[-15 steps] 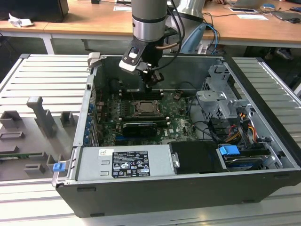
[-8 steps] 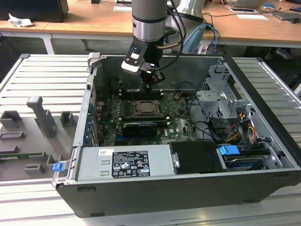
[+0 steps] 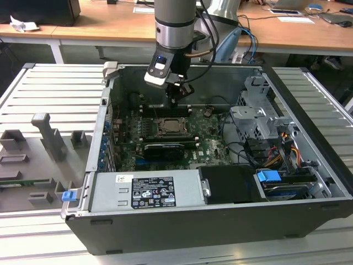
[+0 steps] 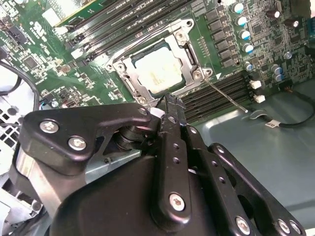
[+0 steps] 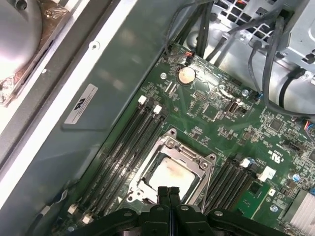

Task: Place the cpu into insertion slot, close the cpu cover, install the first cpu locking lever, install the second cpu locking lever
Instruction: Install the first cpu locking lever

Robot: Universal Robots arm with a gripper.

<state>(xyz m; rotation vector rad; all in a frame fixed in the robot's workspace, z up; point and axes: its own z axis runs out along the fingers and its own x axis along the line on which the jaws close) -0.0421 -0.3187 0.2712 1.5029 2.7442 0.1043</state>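
The pincer [image 5: 168,190], fingers pressed together and empty, is hovering just above the cpu [image 5: 171,172], which is lying framed by the cpu cover [image 5: 189,152].

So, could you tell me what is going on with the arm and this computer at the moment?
A robot arm is working inside an open computer case. Its gripper, fingers shut with nothing between them, hangs close to the edge of the socket on the motherboard. The chip already sits in the socket, and the cover frame lies down over it. A thin locking lever juts out from one corner.
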